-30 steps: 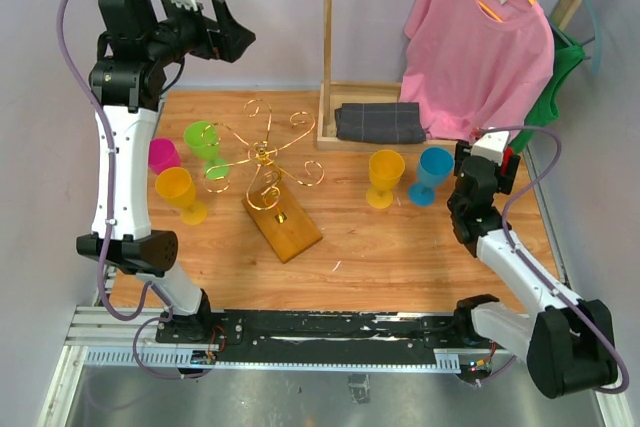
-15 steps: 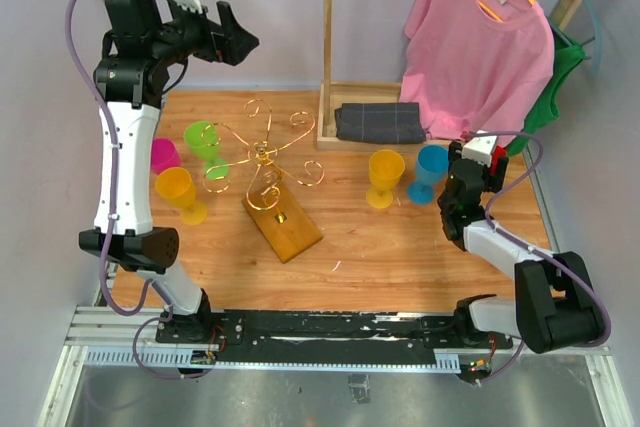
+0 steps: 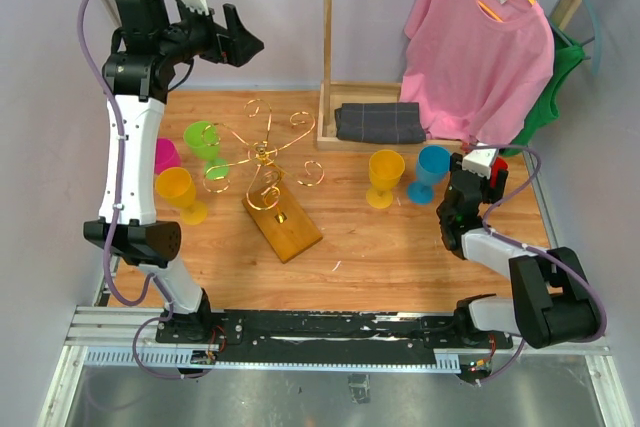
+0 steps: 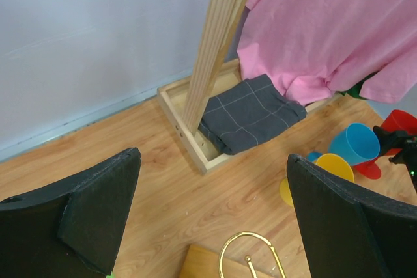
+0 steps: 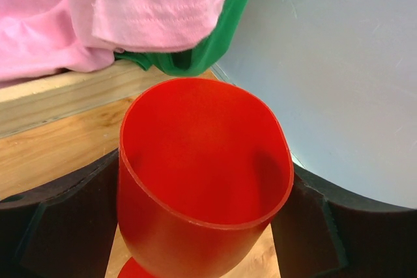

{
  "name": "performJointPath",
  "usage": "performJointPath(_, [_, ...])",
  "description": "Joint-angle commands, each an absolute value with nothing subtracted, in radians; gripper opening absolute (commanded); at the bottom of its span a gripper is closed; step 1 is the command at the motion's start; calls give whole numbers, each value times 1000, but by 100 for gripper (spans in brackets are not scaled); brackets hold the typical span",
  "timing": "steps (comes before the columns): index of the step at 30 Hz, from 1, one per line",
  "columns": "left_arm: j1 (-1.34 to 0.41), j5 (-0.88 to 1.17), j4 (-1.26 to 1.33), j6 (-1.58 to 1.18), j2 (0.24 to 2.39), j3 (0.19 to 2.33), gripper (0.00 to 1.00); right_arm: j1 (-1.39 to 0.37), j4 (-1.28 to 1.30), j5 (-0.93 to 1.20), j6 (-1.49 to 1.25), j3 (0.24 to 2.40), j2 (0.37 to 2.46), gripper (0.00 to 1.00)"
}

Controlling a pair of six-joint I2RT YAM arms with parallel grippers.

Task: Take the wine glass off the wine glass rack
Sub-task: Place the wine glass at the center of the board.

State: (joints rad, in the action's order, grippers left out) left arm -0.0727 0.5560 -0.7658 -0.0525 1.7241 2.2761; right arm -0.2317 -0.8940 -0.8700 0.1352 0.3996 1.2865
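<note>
Left gripper (image 3: pixel 248 45): spread wide, empty, raised back-left | wine glass rack (image 3: pixel 265 159): centre-left on table | right gripper (image 5: pixel 203 206): pinching red wine glass (image 5: pixel 205 154) by bowl, far right, well apart from rack | advice: keep upright, lower gently, release once foot rests.

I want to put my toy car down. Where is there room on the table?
Bare wood lies in front, between the gold wire rack's wooden base and the yellow plastic goblet. The left side is crowded: pink, green and another yellow cup cluster there.
</note>
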Motion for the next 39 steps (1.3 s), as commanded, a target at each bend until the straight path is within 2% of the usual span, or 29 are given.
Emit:
performJointPath(1, [-72,587,-764,-62,1726,2311,99,-240,-951,-920,113,368,1287,68])
performJointPath(8, [-72,599,-764,-68,1729,2309,99,-240,-988,-936,101,344,1304,74])
performJointPath(15, [-72,606,-764,-66,1719,2305,99,-239,-988,-957,99,350,1310,92])
performJointPath(17, [-72,604,-764,-63,1714,2305,99,-239,-985,-957,99,352,1310,94])
performJointPath(34, [-72,626,-764,-59,1694,2290,99,-240,-842,-914,24,341,1219,100])
performJointPath(39, [-72,633,-764,-57,1687,2285,99,-241,-802,-904,23,346,1171,98])
